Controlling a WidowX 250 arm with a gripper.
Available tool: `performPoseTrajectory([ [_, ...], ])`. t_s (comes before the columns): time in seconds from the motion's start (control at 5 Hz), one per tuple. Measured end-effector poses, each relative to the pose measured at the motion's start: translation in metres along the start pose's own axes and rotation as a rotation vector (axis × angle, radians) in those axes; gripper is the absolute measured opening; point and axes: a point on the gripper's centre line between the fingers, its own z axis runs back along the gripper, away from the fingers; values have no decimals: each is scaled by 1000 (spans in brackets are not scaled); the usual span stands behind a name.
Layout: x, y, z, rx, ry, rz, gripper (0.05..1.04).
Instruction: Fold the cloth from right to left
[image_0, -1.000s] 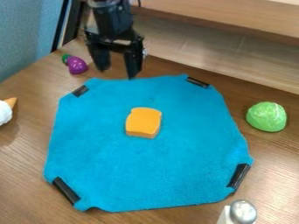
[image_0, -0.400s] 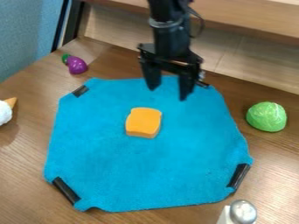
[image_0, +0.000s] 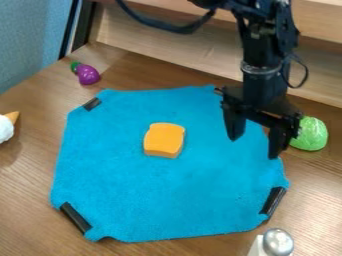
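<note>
The black gripper (image_0: 254, 148) hangs over the right part of the cloth, its two fingers spread apart with nothing between them. Below it the blue cloth (image_0: 160, 195) lies flat and unfolded on the wooden table, with black clips or strips at its corners; the upper right one is mostly behind the gripper. An orange bread-shaped toy (image_0: 164, 140) rests on the cloth, a little above its middle.
A green cabbage-like toy (image_0: 310, 134) stands right of the cloth, partly behind the gripper. A purple toy (image_0: 87, 74) lies at the upper left, a white toy (image_0: 5, 129) at the left edge, and a silver-topped shaker (image_0: 277, 243) at the lower right.
From the cloth's upper left edge, the gripper has moved across to its right side and toward the camera, staying open. The cloth and the toys have not moved.
</note>
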Motion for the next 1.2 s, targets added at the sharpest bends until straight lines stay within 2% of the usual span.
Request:
performPoseTrajectory([
  [0.2,-2,-24,-11,-18,11,-32,1001],
  [0.6,-12,-39,-36,5,75,-47,1001],
  [1.0,-16,-34,-48,43,105,-54,1001],
  [1.2,-17,-32,-53,54,109,-51,953],
])
